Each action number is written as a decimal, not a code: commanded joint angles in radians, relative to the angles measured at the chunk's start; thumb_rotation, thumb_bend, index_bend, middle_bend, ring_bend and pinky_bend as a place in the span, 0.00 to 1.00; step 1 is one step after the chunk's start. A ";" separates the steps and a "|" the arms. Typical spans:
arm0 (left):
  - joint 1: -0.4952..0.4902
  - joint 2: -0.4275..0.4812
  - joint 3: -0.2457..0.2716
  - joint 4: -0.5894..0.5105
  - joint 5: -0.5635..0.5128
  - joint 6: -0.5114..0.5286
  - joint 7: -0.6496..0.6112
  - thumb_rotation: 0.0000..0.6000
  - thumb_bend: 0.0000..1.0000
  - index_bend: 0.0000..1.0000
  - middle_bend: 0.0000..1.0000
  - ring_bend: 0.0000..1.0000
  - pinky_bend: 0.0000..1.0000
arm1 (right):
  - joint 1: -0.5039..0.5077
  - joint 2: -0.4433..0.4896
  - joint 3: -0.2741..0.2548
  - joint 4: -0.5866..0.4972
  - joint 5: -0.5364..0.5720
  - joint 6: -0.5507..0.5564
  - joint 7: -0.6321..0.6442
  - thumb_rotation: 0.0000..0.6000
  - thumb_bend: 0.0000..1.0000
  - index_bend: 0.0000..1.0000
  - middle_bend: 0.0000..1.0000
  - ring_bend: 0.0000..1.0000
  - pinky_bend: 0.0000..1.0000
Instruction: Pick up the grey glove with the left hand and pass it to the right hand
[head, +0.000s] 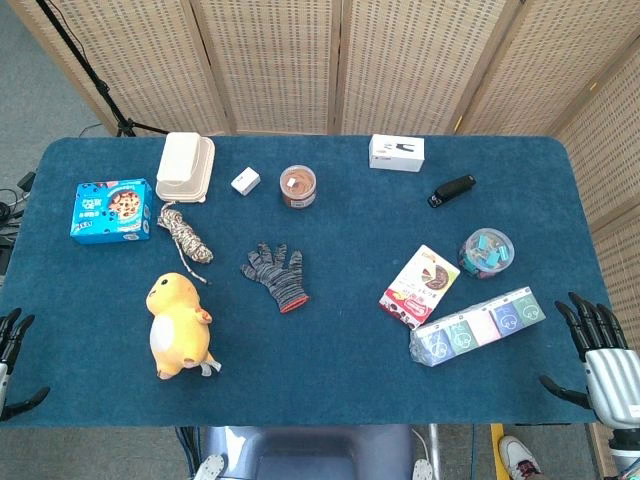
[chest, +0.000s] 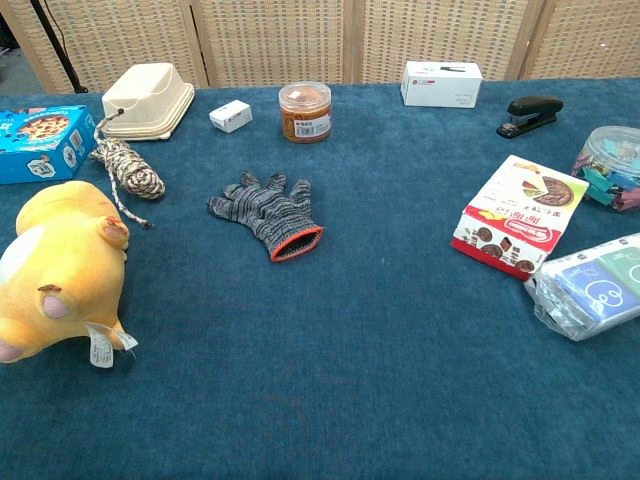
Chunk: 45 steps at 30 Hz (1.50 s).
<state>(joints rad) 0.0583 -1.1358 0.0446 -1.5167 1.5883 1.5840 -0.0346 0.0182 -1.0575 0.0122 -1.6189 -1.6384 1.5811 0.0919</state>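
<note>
The grey knitted glove (head: 275, 272) (chest: 267, 212) with an orange cuff lies flat on the blue table, left of centre, fingers pointing away from me. My left hand (head: 10, 350) shows only at the far left edge of the head view, fingers spread, holding nothing, well left of the glove. At the far right edge my right hand (head: 600, 355) is also spread and holds nothing. Neither hand appears in the chest view.
A yellow plush toy (head: 178, 325) and a rope bundle (head: 185, 233) lie between my left hand and the glove. A blue cookie box (head: 110, 210), cream lunchbox (head: 185, 166), brown jar (head: 298, 186), snack box (head: 420, 285), wrapped pack (head: 478, 327), clip tub (head: 485, 252) and stapler (head: 452, 190) stand around.
</note>
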 joint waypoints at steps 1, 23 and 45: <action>0.001 0.000 0.000 0.001 -0.001 0.001 -0.001 1.00 0.12 0.00 0.00 0.00 0.00 | 0.001 0.000 0.000 -0.001 -0.002 0.000 -0.001 1.00 0.00 0.00 0.00 0.00 0.00; -0.270 0.136 -0.090 -0.212 0.065 -0.283 0.263 1.00 0.13 0.00 0.00 0.00 0.00 | -0.001 0.017 0.016 -0.017 0.041 -0.007 0.007 1.00 0.00 0.00 0.00 0.00 0.00; -0.856 -0.133 -0.252 0.016 -0.219 -0.944 0.252 1.00 0.13 0.00 0.00 0.00 0.00 | 0.054 -0.026 0.088 0.062 0.256 -0.168 -0.017 1.00 0.00 0.00 0.00 0.00 0.00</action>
<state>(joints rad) -0.7592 -1.2338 -0.2044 -1.5336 1.4090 0.6844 0.2103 0.0702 -1.0829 0.0954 -1.5629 -1.3907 1.4190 0.0692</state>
